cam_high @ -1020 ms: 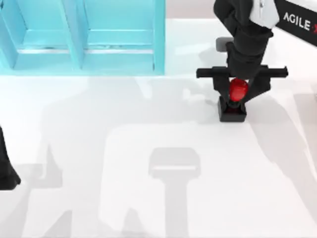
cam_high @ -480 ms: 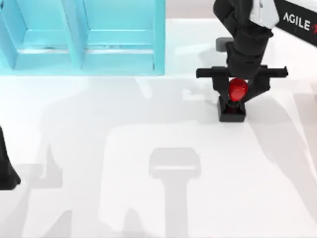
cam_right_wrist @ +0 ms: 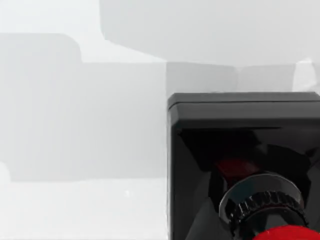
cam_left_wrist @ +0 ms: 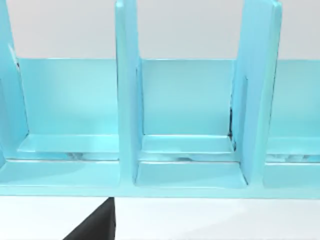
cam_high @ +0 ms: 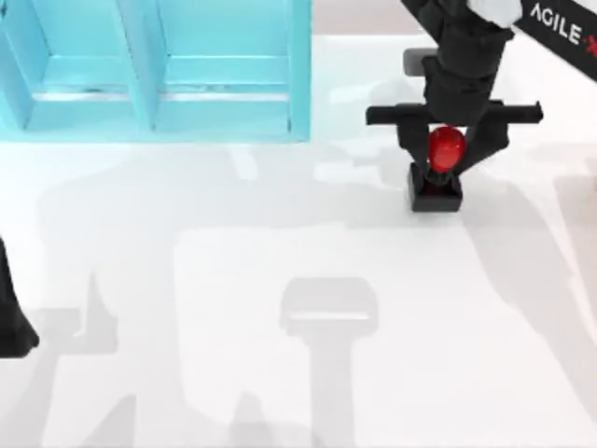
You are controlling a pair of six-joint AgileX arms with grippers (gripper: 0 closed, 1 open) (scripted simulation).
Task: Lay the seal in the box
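1. My left arm is parked at the tabletop's left edge, toward the near side. It is a dark shape, and I cannot tell how its fingers are set.

2. The middle of the white tabletop carries only soft grey shadows.

3. Farther back, toward the right edge, is the seal. It is a small stamp with a black square block base and a glossy red rounded knob on top, and it is upright.

4. My right gripper is directly over the seal. Its two dark fingers are pinching the red knob from either side. The base is off the tabletop.

5. In the right wrist view the seal's black base looms close, with a ribbed collar and a sliver of red below it.

6. My judgement on handling: the seal looks small, rigid and light. The knob is shiny and curved, so it could slip or swivel in the grip. The neck just under the knob looks like the surest place to hold it.

7. Farthest back, along the far edge toward the left corner, stands the pale blue box. Upright walls divide it into compartments, and it is well apart from the seal.
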